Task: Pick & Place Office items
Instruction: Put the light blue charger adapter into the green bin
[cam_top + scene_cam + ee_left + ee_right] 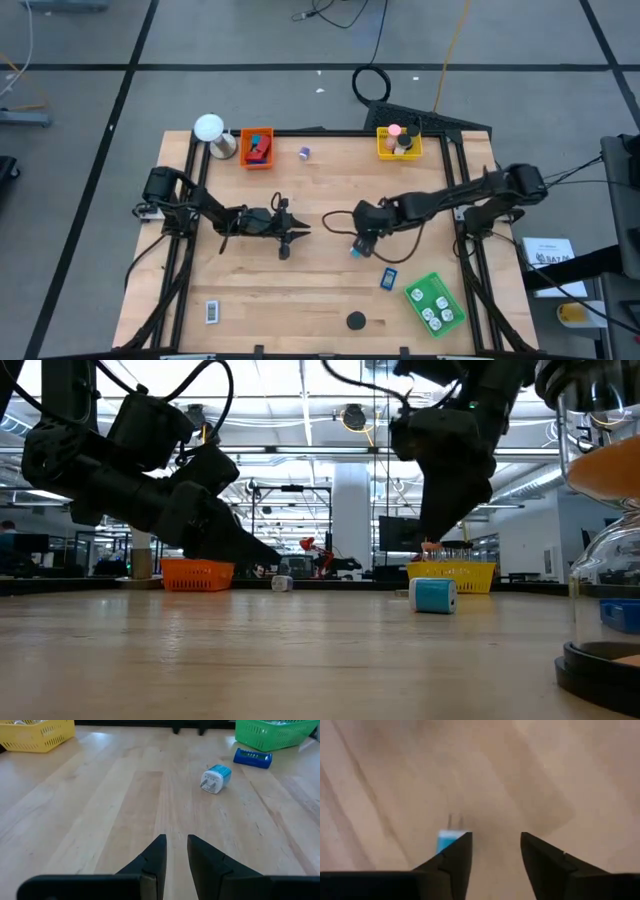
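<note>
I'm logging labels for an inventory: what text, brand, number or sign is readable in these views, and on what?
None is readable.
White paper beside the table: print too small.
Black-and-white rectangle: markings too small.
Blue rectangle: pale marks, blurred.
White pieces in the green tray: dark dots, no text.

An open-plan lab: fluorescent ceiling lights [300,405], monitors [400,532] and desks beyond the table [250,650].

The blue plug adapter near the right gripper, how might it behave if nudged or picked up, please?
The adapter looks boxy and rigid, so it would probably slide, not roll. It seems small, likely light. Its prongs could catch the right gripper, which hangs open beside it.
</note>
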You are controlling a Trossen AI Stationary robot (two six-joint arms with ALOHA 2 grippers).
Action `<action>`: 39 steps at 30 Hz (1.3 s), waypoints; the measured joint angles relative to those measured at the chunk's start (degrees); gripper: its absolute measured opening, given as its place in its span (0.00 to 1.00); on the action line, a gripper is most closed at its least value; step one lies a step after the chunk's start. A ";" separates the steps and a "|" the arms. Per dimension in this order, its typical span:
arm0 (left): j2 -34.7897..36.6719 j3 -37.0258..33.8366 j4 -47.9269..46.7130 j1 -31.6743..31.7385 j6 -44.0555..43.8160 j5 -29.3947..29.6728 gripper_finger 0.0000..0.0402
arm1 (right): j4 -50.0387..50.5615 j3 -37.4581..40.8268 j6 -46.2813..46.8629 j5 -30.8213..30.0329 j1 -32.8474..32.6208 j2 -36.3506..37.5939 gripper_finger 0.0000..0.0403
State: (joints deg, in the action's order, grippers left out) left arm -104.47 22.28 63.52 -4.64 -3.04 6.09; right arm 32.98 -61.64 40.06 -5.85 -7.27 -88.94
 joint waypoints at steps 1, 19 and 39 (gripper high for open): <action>0.00 0.00 -0.02 0.00 -0.03 0.00 0.19 | 0.64 -0.74 0.76 1.68 -0.02 -0.88 0.43; 0.00 0.00 -0.44 0.00 -0.03 0.02 0.19 | 0.67 -8.17 2.36 7.70 -2.52 -12.01 0.59; 0.00 0.00 -0.63 0.00 -0.01 0.02 0.19 | 1.87 -10.00 -0.19 9.13 -0.99 -16.11 0.46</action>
State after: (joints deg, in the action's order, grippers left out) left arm -104.47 22.28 62.89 -4.64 -3.05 6.11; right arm 34.84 -71.64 39.87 3.28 -8.26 -105.06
